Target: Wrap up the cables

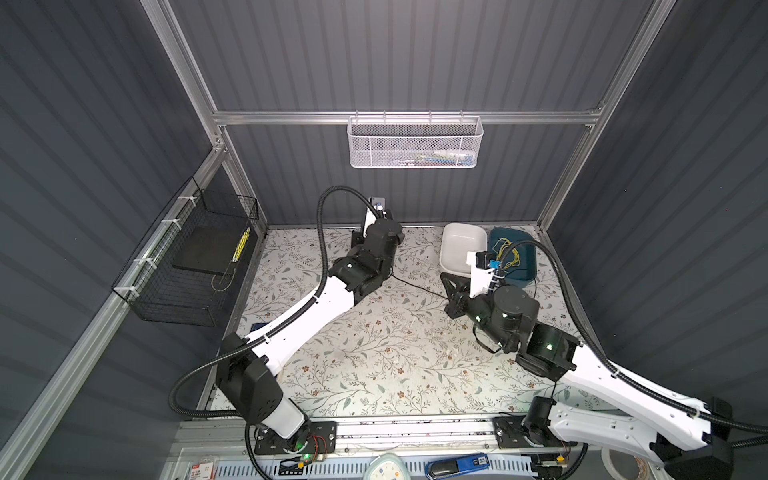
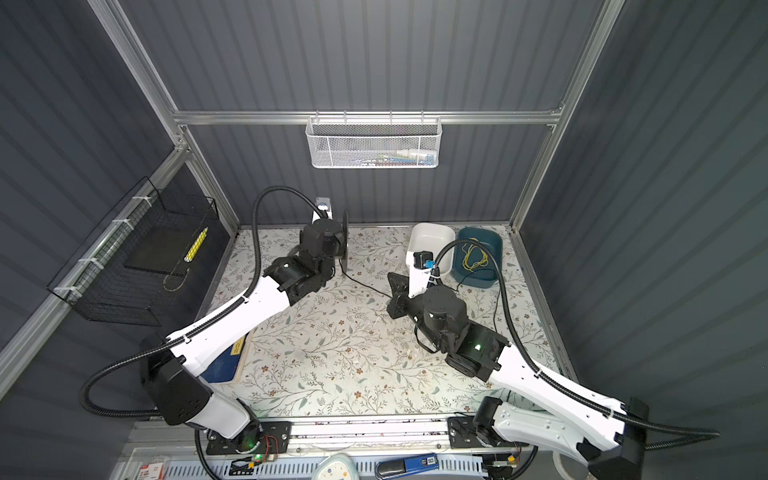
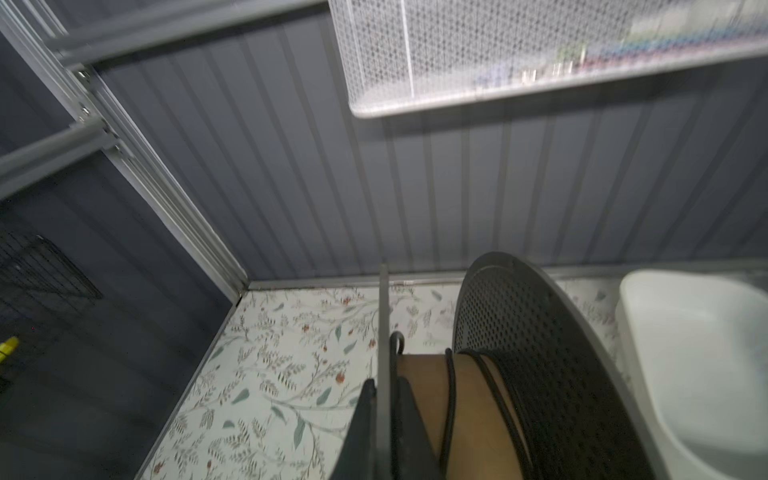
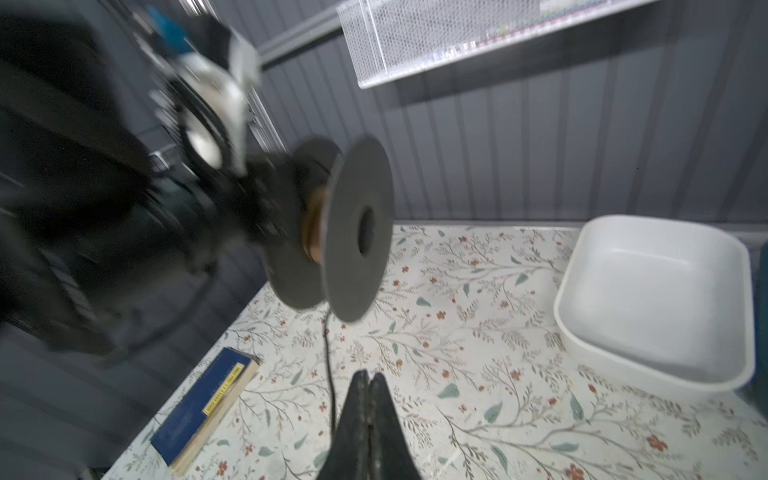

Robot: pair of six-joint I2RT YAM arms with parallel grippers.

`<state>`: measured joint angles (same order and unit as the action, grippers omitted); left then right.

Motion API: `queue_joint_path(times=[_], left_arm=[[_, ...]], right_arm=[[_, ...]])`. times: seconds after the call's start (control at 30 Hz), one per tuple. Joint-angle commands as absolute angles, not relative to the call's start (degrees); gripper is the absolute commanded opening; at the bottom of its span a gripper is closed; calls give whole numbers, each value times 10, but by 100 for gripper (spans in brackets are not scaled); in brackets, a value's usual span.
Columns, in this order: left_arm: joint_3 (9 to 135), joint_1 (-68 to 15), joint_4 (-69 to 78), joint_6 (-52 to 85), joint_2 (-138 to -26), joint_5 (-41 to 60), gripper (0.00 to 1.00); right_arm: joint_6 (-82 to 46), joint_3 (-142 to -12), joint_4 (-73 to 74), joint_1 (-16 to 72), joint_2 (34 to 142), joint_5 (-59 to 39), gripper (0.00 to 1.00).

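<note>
A grey spool (image 4: 349,257) with a brown core hangs above the table at the back, also seen in a top view (image 2: 345,239). My left gripper (image 3: 383,380) is shut on the edge of one flange. The black cable (image 3: 451,395) lies in a few turns round the core. From the spool it runs through the air above the table (image 4: 328,365) to my right gripper (image 4: 368,376). That gripper is shut, fingertips together and nothing showing between them. The cable passes along its fingers and goes out of sight beneath them.
A white bin (image 1: 463,245) and a teal bin (image 1: 515,257) holding a yellow wire loop (image 2: 473,255) stand at the back right. A blue book (image 4: 203,407) lies under the left arm. A white mesh basket (image 1: 415,143) hangs on the back wall, a black wire basket (image 1: 187,266) on the left wall.
</note>
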<state>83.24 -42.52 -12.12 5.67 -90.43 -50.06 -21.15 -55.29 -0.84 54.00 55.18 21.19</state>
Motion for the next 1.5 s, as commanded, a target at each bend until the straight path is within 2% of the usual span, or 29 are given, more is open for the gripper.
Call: queue_joint_path(times=[0.0,0.1,0.23,0.43,0.63,0.8,0.9,1.1,1.23,1.33,1.47], left_arm=[[816,-420,-109,65,-899,-531,0],[769,-423,-142,75,-901,-523,0],[712,-442,-172,83,-884,-519,0],[670,-487,-237,98,-863,-515,0],[629,-500,-286,122,-825,-502,0],[605,-500,-324,126,-802,-513,0],[599,-500,-346,128,-786,-516,0],[614,-500,-420,111,-750,-523,0],[622,-501,-493,134,-752,-582,0],[626,-503,-533,187,-771,-635,0],[623,-508,-491,187,-785,-674,0]], right_arm=[[-155,-627,-42,540,560,204,0],[-146,-699,-50,516,594,163,4],[-176,-784,-49,440,638,77,9],[-219,-920,-72,363,747,-42,20],[-288,-978,-64,299,792,-121,32],[-350,-1002,-45,236,795,-180,32],[-359,-1015,-48,207,796,-209,37],[-433,-931,28,150,766,-261,42],[-471,-822,109,138,730,-266,47],[-546,-673,276,144,711,-259,52],[-590,-530,457,155,717,-218,53]])
